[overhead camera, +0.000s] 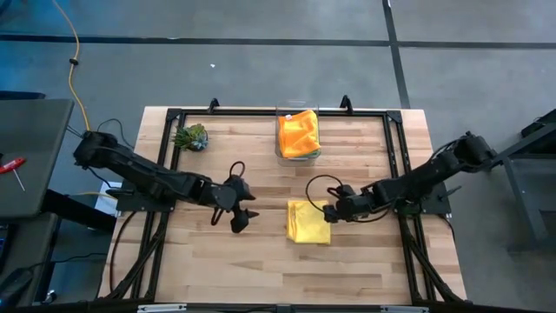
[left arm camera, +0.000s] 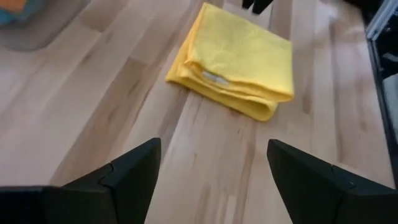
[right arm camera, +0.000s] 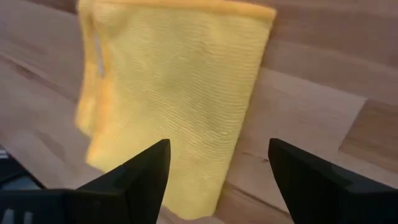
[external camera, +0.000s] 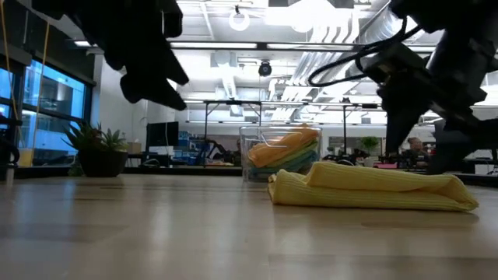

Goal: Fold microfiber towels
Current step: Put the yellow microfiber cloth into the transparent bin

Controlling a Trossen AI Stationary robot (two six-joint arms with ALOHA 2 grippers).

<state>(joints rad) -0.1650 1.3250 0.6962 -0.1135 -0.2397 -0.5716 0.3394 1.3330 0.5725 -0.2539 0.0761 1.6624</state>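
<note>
Two grippers are seen with fingers spread wide and nothing held: the left gripper point(overhead camera: 246, 218) well to the side of the yellow towel point(overhead camera: 309, 221), the right gripper point(overhead camera: 331, 214) just beside its opposite edge. The towel lies folded flat between them, apparently released so the fold stays put. It is about square, folded edge toward the left gripper.

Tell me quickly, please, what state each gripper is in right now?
Left gripper: open, holding nothing, left of the yellow towel.
Right gripper: open, holding nothing, at the towel's right edge.
</note>
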